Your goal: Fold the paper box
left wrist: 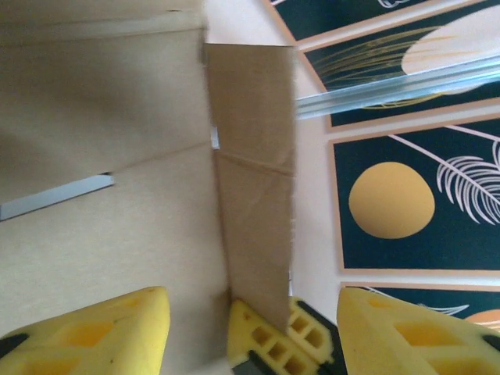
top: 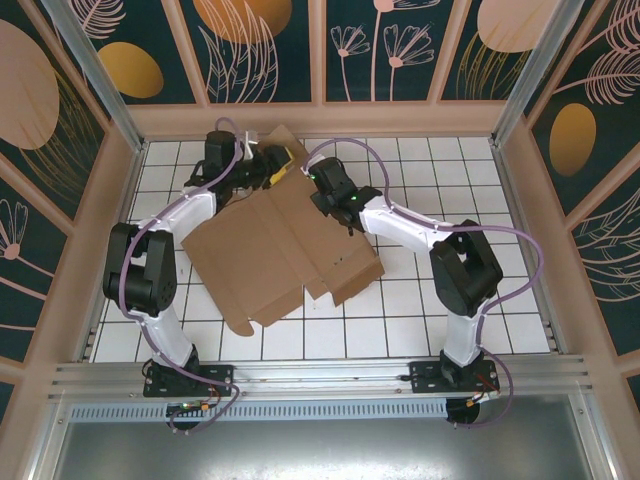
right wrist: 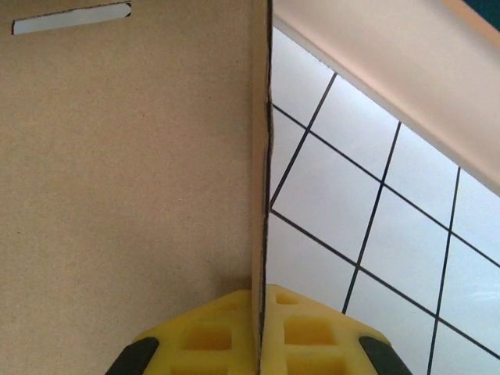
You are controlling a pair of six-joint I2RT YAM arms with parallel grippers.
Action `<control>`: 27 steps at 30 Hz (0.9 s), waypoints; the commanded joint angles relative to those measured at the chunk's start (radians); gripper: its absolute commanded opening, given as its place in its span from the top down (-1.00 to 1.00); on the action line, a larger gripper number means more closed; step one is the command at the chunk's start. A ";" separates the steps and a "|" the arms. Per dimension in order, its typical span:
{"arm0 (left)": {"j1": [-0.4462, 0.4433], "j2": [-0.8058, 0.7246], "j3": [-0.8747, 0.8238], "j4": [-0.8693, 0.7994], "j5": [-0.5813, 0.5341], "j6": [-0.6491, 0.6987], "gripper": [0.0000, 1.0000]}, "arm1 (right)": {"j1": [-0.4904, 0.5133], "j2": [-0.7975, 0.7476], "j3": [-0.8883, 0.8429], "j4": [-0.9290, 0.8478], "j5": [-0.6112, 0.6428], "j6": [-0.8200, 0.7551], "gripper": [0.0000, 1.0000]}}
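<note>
The box (top: 270, 250) lies mid-table on the white tiles, between the two arms. Its far end reaches up to both claws.

The right claw (top: 322, 195) meets the sheet's far right part. In the right wrist view the claw (right wrist: 262, 301) is clamped on the box (right wrist: 117, 195): a thin cardboard edge runs straight up from between the two yellow pads, with the broad panel to its left and tiles to its right.

The left claw (top: 268, 168) sits at the far flap, near the back wall. In the left wrist view its fingers (left wrist: 86, 328) stand apart, gripping nothing. A narrow upright flap of the box (left wrist: 117, 234) rises in the gap of the claw (left wrist: 251, 297), about midway between the fingers.

Each arm rises from its base, bends at an elbow out to its own side, then reaches inward and away, so the two wrists nearly meet over the far end of the sheet.

The sheet lies skewed to the tile lines, with one corner pointing toward the bases. The near part lies flat and the far flap is lifted toward the back wall. With that end raised, I cannot tell the long axis for sure.
</note>
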State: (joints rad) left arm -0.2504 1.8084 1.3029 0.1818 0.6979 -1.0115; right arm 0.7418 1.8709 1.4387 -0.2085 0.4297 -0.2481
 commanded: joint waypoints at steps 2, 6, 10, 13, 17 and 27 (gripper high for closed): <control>-0.042 0.034 0.092 -0.047 -0.006 0.050 -0.23 | 0.022 0.006 0.024 0.021 0.044 -0.025 1.00; -0.061 0.071 0.146 -0.129 -0.041 0.095 -0.25 | 0.028 0.006 0.044 0.009 0.043 -0.013 1.00; -0.062 0.093 0.156 -0.168 -0.079 0.095 -0.25 | 0.028 -0.005 0.060 0.001 0.027 -0.002 1.00; -0.067 0.103 0.157 -0.142 -0.068 0.072 -0.25 | 0.030 -0.011 0.067 -0.004 0.018 0.000 1.00; -0.074 0.120 0.189 -0.154 -0.070 0.074 -0.22 | 0.038 -0.014 0.069 -0.003 0.012 -0.013 1.00; -0.081 0.132 0.242 -0.208 -0.084 0.104 -0.23 | 0.075 -0.001 0.071 0.003 0.079 -0.067 1.00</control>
State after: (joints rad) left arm -0.3244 1.9293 1.5127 0.0013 0.6178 -0.9352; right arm 0.7929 1.8713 1.4769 -0.2199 0.4599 -0.2836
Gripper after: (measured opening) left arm 0.612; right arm 0.065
